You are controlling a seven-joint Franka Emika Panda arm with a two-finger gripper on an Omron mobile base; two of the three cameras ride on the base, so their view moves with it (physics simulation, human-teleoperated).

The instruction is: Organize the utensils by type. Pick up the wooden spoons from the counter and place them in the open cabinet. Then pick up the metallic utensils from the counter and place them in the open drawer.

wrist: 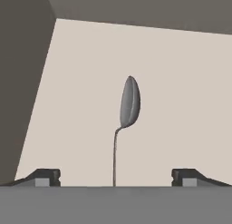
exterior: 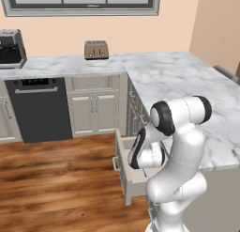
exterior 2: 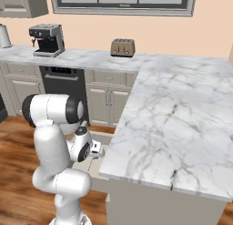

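Hovering over the open drawer, the gripper has its jaws spread wide with nothing clamped between them. In the hand view the silver-grey spoon lies on the drawer's pale floor directly ahead of the fingertips, centred in the gap. Its long axis runs straight away from the pincer: thin handle nearest, oval bowl at the far end. The handle's near end passes out of sight at the bottom of that view, so whether it is clear of the fingers I cannot say for certain; it looks released.

Judgement: this utensil is delivered; the coming move is a straight retreat up and out, keeping the fingers off the handle.

Surface: the drawer's interior is flat and pale, with darker walls at left and beyond. The drawer stands pulled out from the grey-beige cabinet front below the counter, over a wood floor.

Room: the white marble counter shows bare of utensils in both base views. A toaster and a coffee machine stand against the back wall; a dishwasher sits under the counter.
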